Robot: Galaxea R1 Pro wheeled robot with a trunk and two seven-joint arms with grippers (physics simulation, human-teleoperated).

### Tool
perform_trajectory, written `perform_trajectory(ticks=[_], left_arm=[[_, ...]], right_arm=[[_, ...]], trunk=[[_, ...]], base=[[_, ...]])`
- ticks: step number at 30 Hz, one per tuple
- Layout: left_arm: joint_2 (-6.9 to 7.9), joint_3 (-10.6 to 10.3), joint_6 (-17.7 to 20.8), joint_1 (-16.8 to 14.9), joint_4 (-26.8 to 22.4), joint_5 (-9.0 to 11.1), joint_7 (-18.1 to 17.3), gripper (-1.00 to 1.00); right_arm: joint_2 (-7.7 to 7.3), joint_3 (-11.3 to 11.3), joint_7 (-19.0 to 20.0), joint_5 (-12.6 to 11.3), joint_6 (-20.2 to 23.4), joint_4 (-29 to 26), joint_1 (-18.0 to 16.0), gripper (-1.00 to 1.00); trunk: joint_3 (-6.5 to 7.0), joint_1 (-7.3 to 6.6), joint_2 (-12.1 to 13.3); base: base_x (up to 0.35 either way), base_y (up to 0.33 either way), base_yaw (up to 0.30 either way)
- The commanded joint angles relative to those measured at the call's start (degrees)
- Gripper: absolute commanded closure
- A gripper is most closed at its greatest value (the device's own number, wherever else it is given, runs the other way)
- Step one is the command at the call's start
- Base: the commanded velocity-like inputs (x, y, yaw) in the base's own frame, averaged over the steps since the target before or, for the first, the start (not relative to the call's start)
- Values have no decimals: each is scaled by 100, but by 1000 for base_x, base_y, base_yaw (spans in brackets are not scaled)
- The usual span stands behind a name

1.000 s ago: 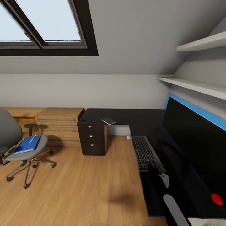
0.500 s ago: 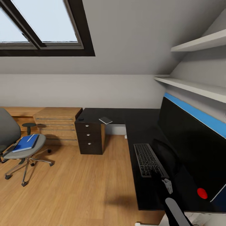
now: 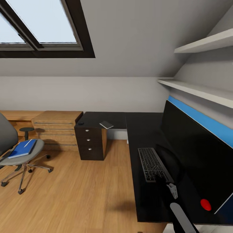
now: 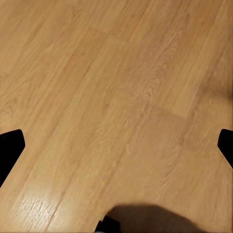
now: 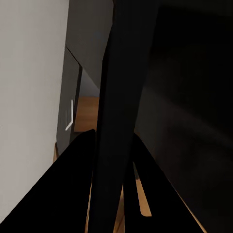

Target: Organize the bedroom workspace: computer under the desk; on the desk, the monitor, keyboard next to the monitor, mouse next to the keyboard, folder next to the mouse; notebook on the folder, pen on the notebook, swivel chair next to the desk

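Observation:
The black L-shaped desk [image 3: 142, 129] runs along the right wall, with the large black monitor [image 3: 194, 158] standing on it. The keyboard [image 3: 152, 163] lies in front of the screen. My right gripper [image 3: 163, 183] is at its near end, shut on the keyboard's thin dark edge [image 5: 119, 111]. The dark grey notebook [image 3: 106, 124] and the small black mouse [image 3: 80, 123] sit on the desk's far wing. At the left stands the swivel chair [image 3: 8, 136], with the blue folder [image 3: 21, 149] and the pen [image 3: 28, 143] on its seat. My left gripper [image 4: 116, 145] hangs open over bare floor. The computer is hidden.
A dark drawer unit [image 3: 90, 142] stands under the far wing, with low light-wood cabinets [image 3: 56, 129] beside it. Two white shelves [image 3: 197, 90] jut out above the monitor. A skylight [image 3: 42, 26] is set in the sloped ceiling. Wood floor [image 3: 81, 191] lies between chair and desk.
The camera has moved, shifting the whole scene left. The keyboard, held by my right gripper, has gone from the desk's front edge to further in on the top.

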Motion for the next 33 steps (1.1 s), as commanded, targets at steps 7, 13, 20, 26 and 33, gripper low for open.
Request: perform_trajectory(ticks=[7,13,20,26,33], left_arm=[[5,-10,5,1,-14,40,34,-100],[5,-1,12,1,-9,40,41,-100],[5,-7,6,1,-7,40,35,-100],[5,-7,4,1,-6,40,39,-100],[5,-8,0,1,-5,37,34,-100]], right_arm=[[-2,-4,-124,-72,-13,20,-1,100],[-2,-4,-124,-71,-10,21,-1,100],[-2,-4,-124,-71,-6,74,-19,100],[-2,-4,-124,-71,-6,82,-27,100],[-2,-5,-124,-71,-11,82,-27,100]], trunk=[[-7,2,-4],[-7,2,-4],[-7,2,-4],[-7,2,-4],[-7,2,-4]], base=[[118,-9,0],[95,0,0],[105,94,0],[76,30,0],[238,2,0]])
